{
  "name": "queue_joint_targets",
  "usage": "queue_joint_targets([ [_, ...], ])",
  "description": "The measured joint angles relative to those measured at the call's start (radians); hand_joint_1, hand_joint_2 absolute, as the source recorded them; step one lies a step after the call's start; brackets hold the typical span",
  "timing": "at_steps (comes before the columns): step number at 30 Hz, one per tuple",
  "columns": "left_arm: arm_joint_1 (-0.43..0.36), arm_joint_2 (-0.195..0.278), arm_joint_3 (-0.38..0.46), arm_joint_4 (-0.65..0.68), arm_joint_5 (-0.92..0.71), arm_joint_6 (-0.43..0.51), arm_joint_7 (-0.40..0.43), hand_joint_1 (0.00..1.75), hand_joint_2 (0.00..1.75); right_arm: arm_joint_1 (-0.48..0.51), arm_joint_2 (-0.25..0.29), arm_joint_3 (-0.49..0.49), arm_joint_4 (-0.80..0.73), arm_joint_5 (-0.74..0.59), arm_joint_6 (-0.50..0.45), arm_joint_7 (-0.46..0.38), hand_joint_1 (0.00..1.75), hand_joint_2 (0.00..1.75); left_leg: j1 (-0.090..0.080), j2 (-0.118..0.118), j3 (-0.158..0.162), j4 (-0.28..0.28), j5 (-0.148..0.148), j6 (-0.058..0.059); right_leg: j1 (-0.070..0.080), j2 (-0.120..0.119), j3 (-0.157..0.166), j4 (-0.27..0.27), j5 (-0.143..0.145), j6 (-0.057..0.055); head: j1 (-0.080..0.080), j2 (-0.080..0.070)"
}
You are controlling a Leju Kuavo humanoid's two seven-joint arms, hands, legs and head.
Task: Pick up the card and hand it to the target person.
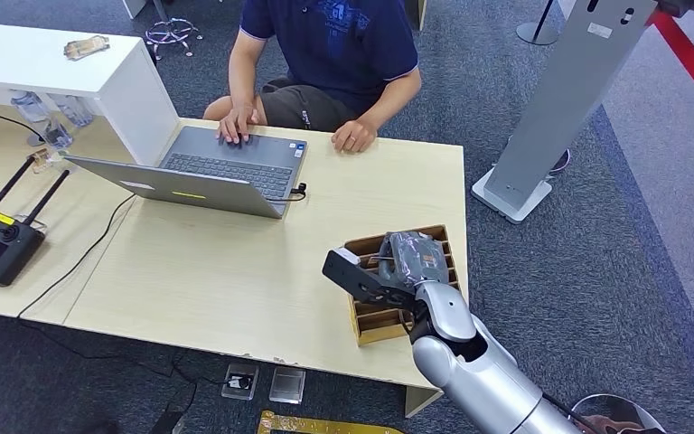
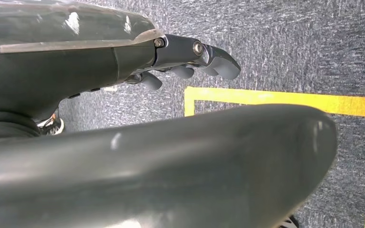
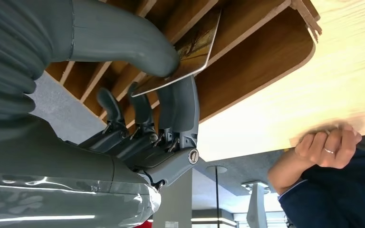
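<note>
Card [image 3: 195,50] pinched by right hand [image 3: 138,109], in wooden slotted holder [image 3: 266,61].

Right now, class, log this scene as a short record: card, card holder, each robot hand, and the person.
card: pinched by right hand between thumb and fingers, partly in a slot
card holder: wooden slotted box, on table near its right edge
left hand: hanging over carpet, holding nothing
person: seated across the table, one hand on laptop, the other on the table
</note>
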Motion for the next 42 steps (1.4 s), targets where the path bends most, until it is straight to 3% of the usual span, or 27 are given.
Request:
queue_joint_targets([
  [17,0.000,0.000,0.000,0.000,-0.006,0.001,-0.007,0.00,0.00,0.005,-0.005,-0.003,-0.018,0.016,-0.013,0.008,1.69,1.75,0.000,0.000,0.000,0.000,0.000,0.000,0.000,0.000,0.000,0.000,0.000,0.000,0.000,0.000],
  [26,0.004,0.000,0.001,0.000,-0.003,0.002,-0.014,0.00,0.00,0.008,-0.050,-0.031,-0.195,0.057,-0.031,0.028,1.69,1.75,0.000,0.000,0.000,0.000,0.000,0.000,0.000,0.000,0.000,0.000,0.000,0.000,0.000,0.000],
  [35,0.005,-0.002,0.001,0.000,-0.020,0.000,-0.027,0.00,0.00,-0.051,-0.105,-0.083,-0.374,0.054,-0.066,0.009,1.69,1.75,0.000,0.000,0.001,0.000,0.000,0.000,0.000,0.000,0.000,0.000,0.000,0.000,0.001,0.000],
  [42,-0.011,-0.005,-0.002,0.000,-0.057,-0.002,-0.017,0.00,0.00,-0.153,-0.102,-0.092,-0.283,-0.029,-0.112,-0.078,1.69,1.75,0.000,0.000,0.000,0.000,0.000,0.000,0.000,0.000,0.000,0.000,0.000,0.000,0.000,0.000],
])
